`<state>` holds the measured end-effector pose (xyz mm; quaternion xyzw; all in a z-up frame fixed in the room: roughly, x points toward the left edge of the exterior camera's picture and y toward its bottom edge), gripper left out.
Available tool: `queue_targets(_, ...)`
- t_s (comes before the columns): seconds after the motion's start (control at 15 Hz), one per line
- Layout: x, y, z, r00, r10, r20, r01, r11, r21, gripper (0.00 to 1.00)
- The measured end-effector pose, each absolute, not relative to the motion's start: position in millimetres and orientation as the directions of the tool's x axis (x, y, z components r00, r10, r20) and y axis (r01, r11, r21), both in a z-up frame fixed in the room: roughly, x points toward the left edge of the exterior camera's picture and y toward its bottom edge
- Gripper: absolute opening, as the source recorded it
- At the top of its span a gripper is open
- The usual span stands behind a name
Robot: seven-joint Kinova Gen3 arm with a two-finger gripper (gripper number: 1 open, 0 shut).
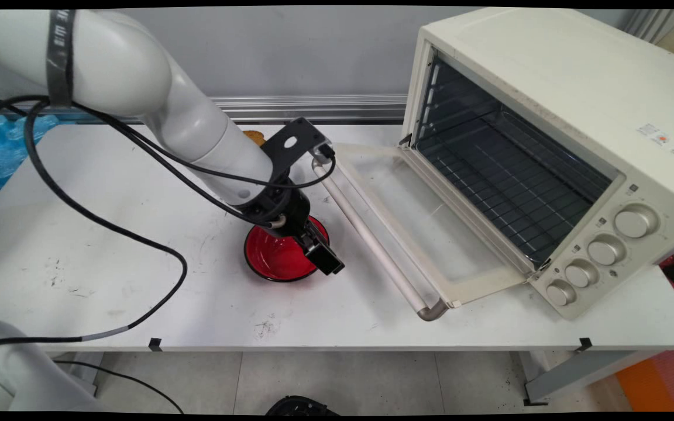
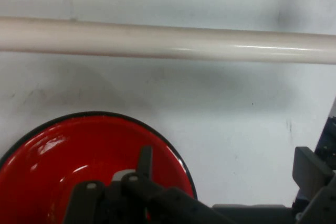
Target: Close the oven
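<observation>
Mostly no legible text: the oven (image 1: 553, 140) has a small white sticker and a yellow warning triangle on its top right side, too small to read; the dark band on the arm carries lettering I can't make out. Gripper (image 1: 320, 250) sits low over the right rim of the red bowl (image 1: 272, 257), which has a black outside and stands on the white table (image 1: 109, 257), just left of the oven door (image 1: 425, 228). Fingers spread wide: in the hand view one finger (image 2: 144, 162) lies inside the bowl (image 2: 79, 161) against the red inner wall, the other (image 2: 310, 169) is outside the rim over bare table (image 2: 236, 124), so the jaws straddle the rim, not clamped on it. Door is folded down flat on the table, its pale bar handle (image 1: 366, 234) nearest the bowl, handle (image 2: 168, 40) running across the hand view's top. Oven interior shows wire racks; four round knobs (image 1: 603, 250) in a row on the front right panel
</observation>
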<state>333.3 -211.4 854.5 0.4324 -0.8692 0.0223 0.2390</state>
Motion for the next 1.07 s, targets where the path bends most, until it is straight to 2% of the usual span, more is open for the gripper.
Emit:
queue_targets(0.6,318,-225,838,-0.534,-0.704,0.468,-0.743,0.655,0.139,1.0)
queue_targets(0.67,318,-226,837,-0.537,-0.701,0.47,-0.741,0.658,0.134,0.0)
queue_targets(1.07,319,-231,831,-0.557,-0.679,0.479,-0.731,0.674,0.107,0.0)
